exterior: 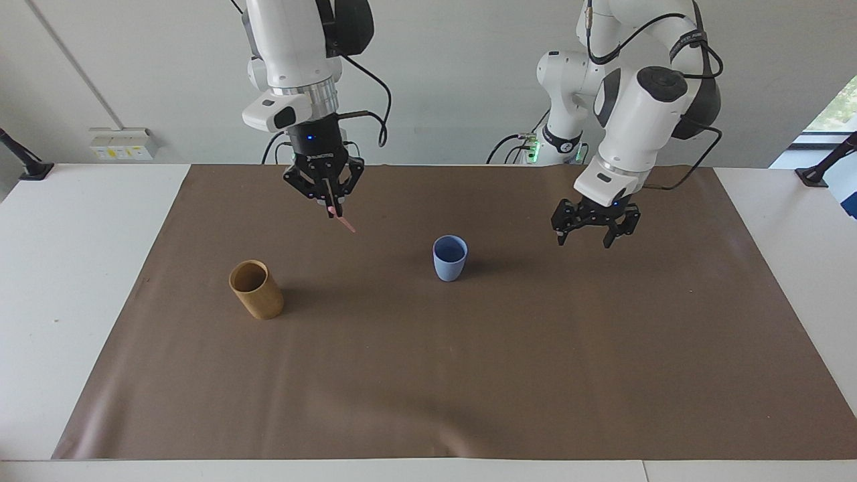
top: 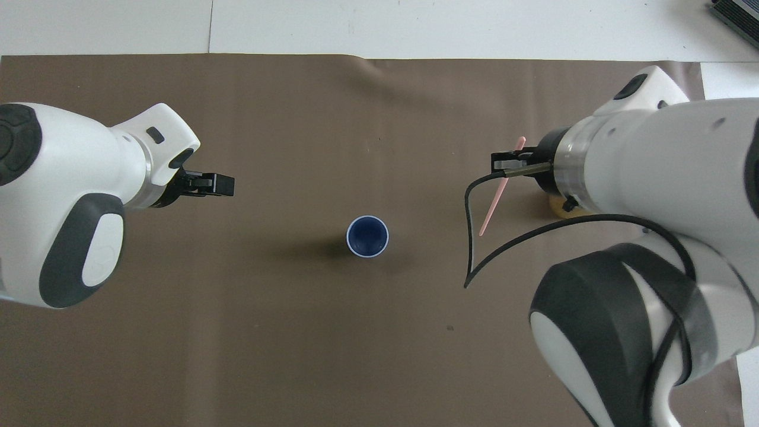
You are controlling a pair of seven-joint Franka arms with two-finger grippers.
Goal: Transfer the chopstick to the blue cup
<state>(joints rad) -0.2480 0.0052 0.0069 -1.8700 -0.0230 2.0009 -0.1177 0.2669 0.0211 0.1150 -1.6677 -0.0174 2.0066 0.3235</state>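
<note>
The blue cup (exterior: 450, 258) (top: 367, 236) stands upright and empty on the brown mat near the middle of the table. My right gripper (exterior: 333, 210) (top: 504, 161) is shut on the pink chopstick (exterior: 347, 225) (top: 496, 194). The stick hangs tilted in the air over the mat between the tan cup and the blue cup, touching neither. My left gripper (exterior: 584, 239) (top: 223, 185) hovers open and holds nothing, over the mat beside the blue cup toward the left arm's end.
A taller tan-brown cup (exterior: 256, 289) stands on the mat (exterior: 469, 375) toward the right arm's end; from overhead only its edge (top: 559, 208) shows under the right arm. White table surrounds the mat.
</note>
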